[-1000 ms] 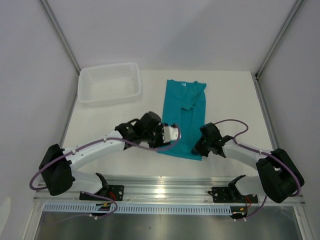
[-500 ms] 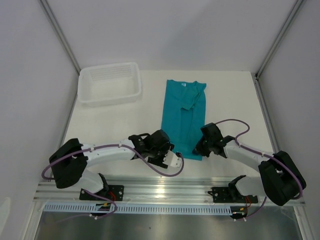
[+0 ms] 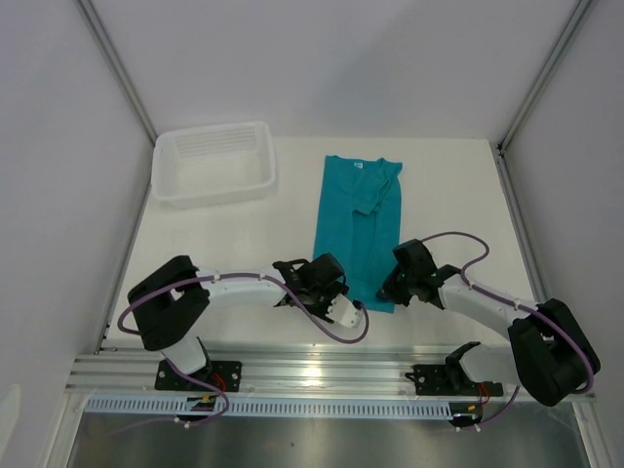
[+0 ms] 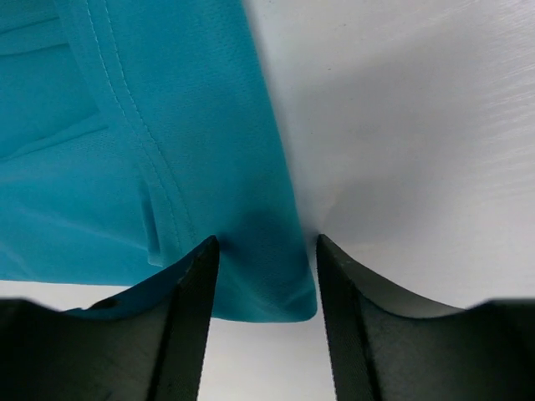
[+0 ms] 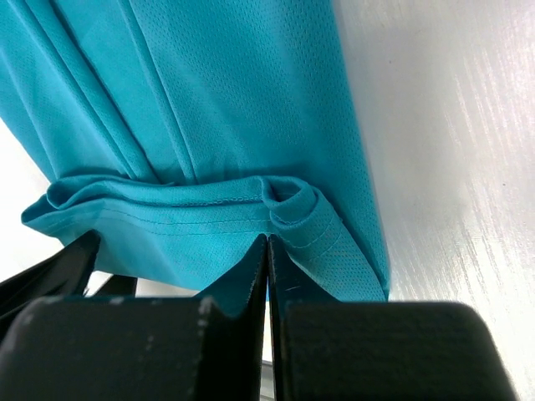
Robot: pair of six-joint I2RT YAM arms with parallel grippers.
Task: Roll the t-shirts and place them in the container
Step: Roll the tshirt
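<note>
On the white table the teal t-shirt lies folded lengthwise into a narrow strip, with the collar at the far end and the near hem between the two arms. Folding looks done, but rolling has barely begun: only a narrow fold is turned up along the whole hem. The right gripper has its jaws pressed together, apparently pinching that fold. The left gripper has its jaws parted astride the hem's left corner, gripping nothing.
</note>
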